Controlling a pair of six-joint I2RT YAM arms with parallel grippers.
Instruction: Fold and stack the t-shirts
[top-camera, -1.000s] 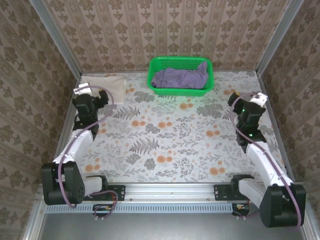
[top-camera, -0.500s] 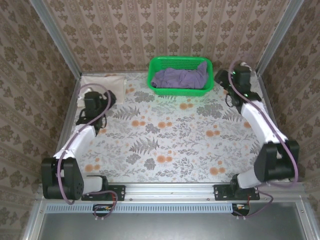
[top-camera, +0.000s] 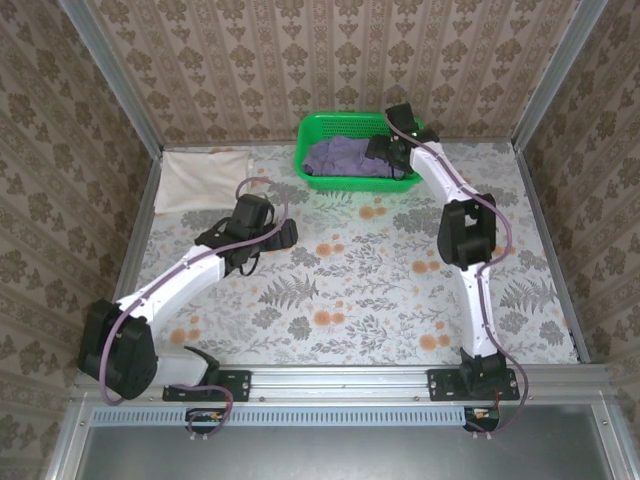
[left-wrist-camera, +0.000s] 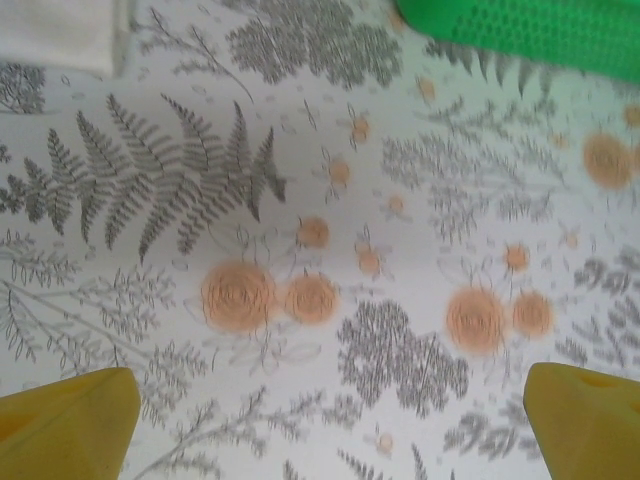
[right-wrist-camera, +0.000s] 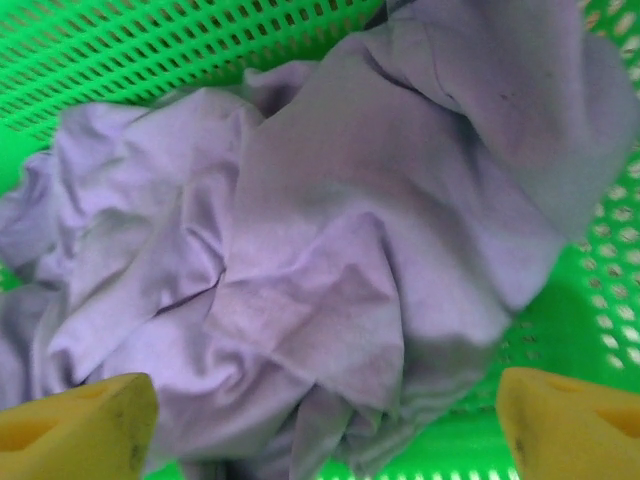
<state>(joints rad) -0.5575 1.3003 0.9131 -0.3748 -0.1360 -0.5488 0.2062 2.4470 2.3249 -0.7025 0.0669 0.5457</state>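
A crumpled purple t-shirt (top-camera: 350, 156) lies in the green mesh basket (top-camera: 318, 126) at the back of the table. My right gripper (top-camera: 378, 149) hangs over the basket's right part. In the right wrist view its yellow fingertips (right-wrist-camera: 75, 425) stand wide open either side of the purple t-shirt (right-wrist-camera: 330, 260), holding nothing. A cream t-shirt (top-camera: 205, 178) lies folded flat in the back left corner. My left gripper (top-camera: 272, 234) hovers open over the bare floral table left of centre, yellow fingertips (left-wrist-camera: 585, 420) far apart, with the cream t-shirt's edge (left-wrist-camera: 55, 30) ahead on the left.
The table (top-camera: 350, 290) has a floral cover with metal rails along its sides and wallpapered walls close behind. The green basket's front wall (left-wrist-camera: 530, 30) shows ahead and right of the left gripper. The right arm's elbow (top-camera: 462, 232) stands over the table's right half.
The right arm swung from the right side to the back and reached left over the basket. The left arm moved away from the cream t-shirt toward the table's middle.
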